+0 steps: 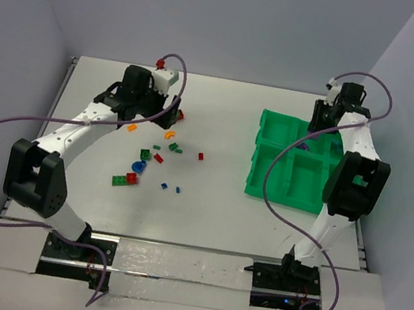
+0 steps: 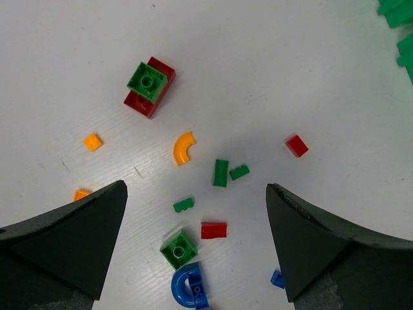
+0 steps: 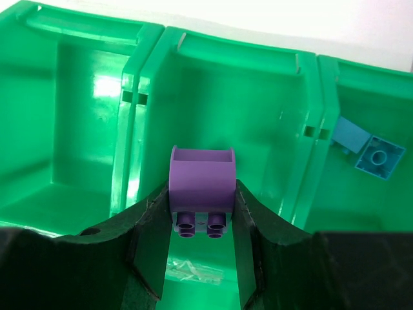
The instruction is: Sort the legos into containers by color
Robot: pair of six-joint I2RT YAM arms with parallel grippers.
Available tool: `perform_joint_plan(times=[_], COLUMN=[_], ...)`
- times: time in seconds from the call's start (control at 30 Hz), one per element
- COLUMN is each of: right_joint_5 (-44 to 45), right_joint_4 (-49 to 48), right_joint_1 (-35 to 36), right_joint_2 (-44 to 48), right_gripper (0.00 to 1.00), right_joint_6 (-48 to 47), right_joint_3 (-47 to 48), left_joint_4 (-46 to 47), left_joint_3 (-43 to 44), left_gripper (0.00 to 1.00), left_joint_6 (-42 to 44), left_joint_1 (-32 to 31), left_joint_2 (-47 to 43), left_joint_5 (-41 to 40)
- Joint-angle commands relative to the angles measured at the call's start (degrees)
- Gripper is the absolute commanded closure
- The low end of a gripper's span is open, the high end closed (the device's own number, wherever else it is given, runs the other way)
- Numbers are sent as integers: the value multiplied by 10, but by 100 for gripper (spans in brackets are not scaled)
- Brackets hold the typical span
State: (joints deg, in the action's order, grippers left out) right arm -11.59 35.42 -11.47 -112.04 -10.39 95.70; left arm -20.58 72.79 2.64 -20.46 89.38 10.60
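The legos lie loose on the white table under my left gripper (image 2: 195,187), which hangs open above them with nothing between its fingers. Among them are a green brick on a red one (image 2: 150,86), an orange curved piece (image 2: 184,148), a red brick (image 2: 213,230), a green square brick (image 2: 179,250) and a blue arch (image 2: 190,287). My right gripper (image 3: 201,186) is shut on a purple lego (image 3: 201,174), held over the middle container (image 3: 226,97) of the green tray (image 1: 272,174). Two light blue bricks (image 3: 377,157) lie in the container to its right.
In the top view the pile of legos (image 1: 150,157) spreads left of centre, beside the left gripper (image 1: 167,116). The tray stands at the right, with the right gripper (image 1: 314,129) above its far row. A small blue piece (image 2: 277,279) lies by my left gripper's right finger.
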Motion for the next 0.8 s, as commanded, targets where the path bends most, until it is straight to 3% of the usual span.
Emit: perform_joint_plan(times=[0.0,0.13,0.23,0.5,0.6,0.77], right_joint_5=[20,21,23,13,4,-22], right_joint_4=[-27,-28,-26,-9,-2,14], right_joint_1=[6,10,14,27,34,50], right_joint_2=[-4,4,10,47,69,108], right_gripper=[59,48,32,11,0,0], right_joint_6=[-8,-10,-11,4,10,28], right_joint_3=[-8,-18,-22,-10,-3,7], left_joint_4=[-4,-3,-3,2,4,15], left_joint_3=[-10,-18,-24,-46,-55,-72], left_gripper=[2,2,2,5,10,28], left_joint_6=[4,4,4,19,25,45], left_joint_1=[3,5,9,21,33,47], left_joint_2=[0,-3,-5,-11,-12,-4], left_joint_5=[-23,-29,-29,-23,-2,6])
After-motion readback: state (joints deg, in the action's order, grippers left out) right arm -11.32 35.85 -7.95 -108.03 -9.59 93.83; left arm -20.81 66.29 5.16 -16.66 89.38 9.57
